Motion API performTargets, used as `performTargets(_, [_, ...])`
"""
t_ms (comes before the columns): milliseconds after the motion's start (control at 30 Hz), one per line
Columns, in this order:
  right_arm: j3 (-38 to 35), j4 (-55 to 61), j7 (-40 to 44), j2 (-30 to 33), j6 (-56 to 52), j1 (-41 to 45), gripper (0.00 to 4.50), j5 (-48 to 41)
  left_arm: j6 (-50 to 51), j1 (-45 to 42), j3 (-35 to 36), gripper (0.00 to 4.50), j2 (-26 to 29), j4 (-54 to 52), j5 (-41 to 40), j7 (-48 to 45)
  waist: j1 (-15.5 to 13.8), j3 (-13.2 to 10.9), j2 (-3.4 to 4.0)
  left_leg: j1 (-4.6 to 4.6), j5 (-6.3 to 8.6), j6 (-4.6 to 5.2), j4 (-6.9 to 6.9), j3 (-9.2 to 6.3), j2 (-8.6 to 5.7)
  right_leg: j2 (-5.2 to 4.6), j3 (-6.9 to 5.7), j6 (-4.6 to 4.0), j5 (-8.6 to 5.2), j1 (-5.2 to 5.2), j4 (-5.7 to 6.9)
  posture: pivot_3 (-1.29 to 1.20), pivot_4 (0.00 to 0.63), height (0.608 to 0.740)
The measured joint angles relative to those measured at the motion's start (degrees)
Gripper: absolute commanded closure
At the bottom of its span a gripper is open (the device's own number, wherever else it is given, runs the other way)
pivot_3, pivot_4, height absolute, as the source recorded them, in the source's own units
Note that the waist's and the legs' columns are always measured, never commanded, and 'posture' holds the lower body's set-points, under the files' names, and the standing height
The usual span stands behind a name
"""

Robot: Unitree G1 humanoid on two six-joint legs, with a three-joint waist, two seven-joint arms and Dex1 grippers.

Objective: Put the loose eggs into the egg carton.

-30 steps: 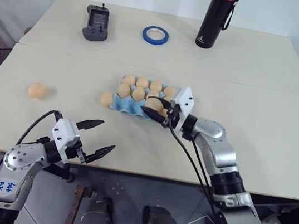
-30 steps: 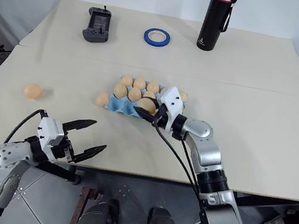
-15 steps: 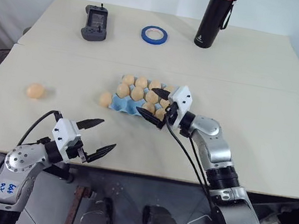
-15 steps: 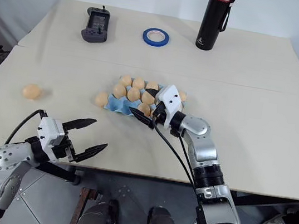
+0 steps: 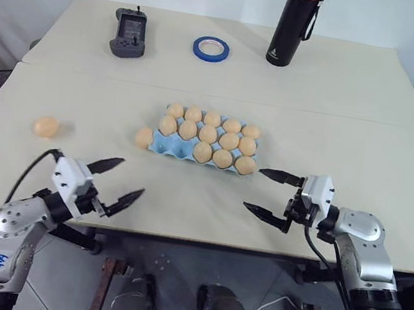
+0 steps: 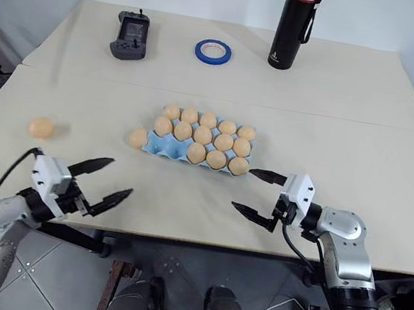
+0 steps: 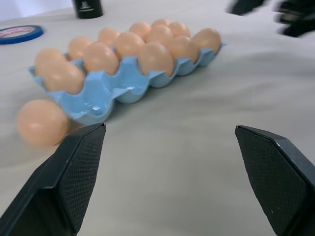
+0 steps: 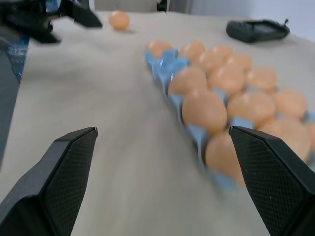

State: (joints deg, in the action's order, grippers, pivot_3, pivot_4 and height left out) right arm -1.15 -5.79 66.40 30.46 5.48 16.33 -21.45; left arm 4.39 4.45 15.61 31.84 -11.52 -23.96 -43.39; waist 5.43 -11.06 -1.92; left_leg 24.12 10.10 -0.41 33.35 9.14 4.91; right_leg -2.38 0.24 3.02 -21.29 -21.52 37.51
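- The egg carton [image 5: 193,144] sits mid-desk [image 5: 365,140], its cups nearly all filled with eggs
- One loose egg [image 5: 143,138] touches the carton's left end; another egg [image 5: 46,126] lies well left of the carton
- Left pincer [image 5: 116,180], wide and empty, hovers near-left of the carton
- Right pincer [image 5: 270,193], wide and empty, hovers just right of the carton

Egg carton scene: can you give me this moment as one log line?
egg carton: two front cups empty | loose eggs: two on table | left claw: open | right claw: open

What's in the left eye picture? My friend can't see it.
A nearly full blue egg carton sits on a table, one loose egg beside its left end, another farther left. The left gripper and right gripper hover open and empty in front.
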Motion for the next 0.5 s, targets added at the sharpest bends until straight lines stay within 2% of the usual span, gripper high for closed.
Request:
performTargets(167, [-2.0, -1.7, -2.9, -0.6, -0.9, -0.9, 0.02, -0.8, 0.8, 0.0, 4.2, 0.00, -1.8, 2.1, -0.6, 4.4, -0.3, 0.0, -0.01, 0.04, 0.05, 0.03, 0.16, -0.03, -0.08, -0.14, -0.01, 0.05, 0.03, 0.05, 0.02, 0.00, 0.150, 0.740])
performTargets(300, [-2.0, -1.7, -4.8, -1.9, -0.4, -1.0, 0.02, -0.7, 1.8, -0.8, 3.6, 0.00, -3.1, 2.7, -0.6, 6.4, -0.6, 0.0, 0.00, 0.06, 0.05, 0.02, 0.15, -0.02, -0.09, -0.16, -0.02, 0.05, 0.03, 0.05, 0.01, 0.00, 0.150, 0.740])
performTargets(500, [-1.7, -1.8, -5.1, -2.0, 0.4, -1.1, 0.02, -0.4, 3.9, -12.7, 0.6, 0.00, -6.3, 7.1, 1.8, 12.8, -1.5, 0.0, -0.01, 0.08, 0.03, 0.05, 0.25, -0.09, -0.11, -0.14, -0.10, 0.11, 0.06, 0.11, 0.04, 0.00, 0.150, 0.740])
